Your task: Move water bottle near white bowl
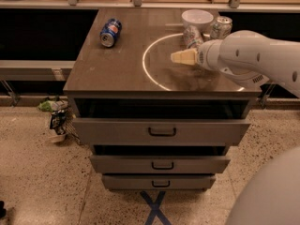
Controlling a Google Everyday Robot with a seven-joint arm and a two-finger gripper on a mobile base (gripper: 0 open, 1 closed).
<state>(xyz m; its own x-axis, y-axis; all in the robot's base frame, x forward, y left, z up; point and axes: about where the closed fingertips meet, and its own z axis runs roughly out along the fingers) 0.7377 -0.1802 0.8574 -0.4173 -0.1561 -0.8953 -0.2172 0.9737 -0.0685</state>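
I can't tell how open my claw gripper (183, 56) is. Just behind it lies the clear crinkled plastic water bottle (192, 35), with the small round white bowl (197, 18) beyond. Bare brown tabletop (117, 67) stretches left to the edge.

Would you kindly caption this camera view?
Gripper hovers above the cabinet top, beside the water bottle resting near the white bowl.

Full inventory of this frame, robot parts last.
cabinet: 1, brown top, three drawers
white bowl: 1, white, top's back right
water bottle: 1, clear, lying just in front of bowl
blue can: 1, blue, lying back left
silver-green can: 1, upright right of bowl
ring mark: 1, white, on top
tape cross: 1, blue, floor in front
gripper: 1, cream, above top, in front of bottle
arm: 1, white, from right
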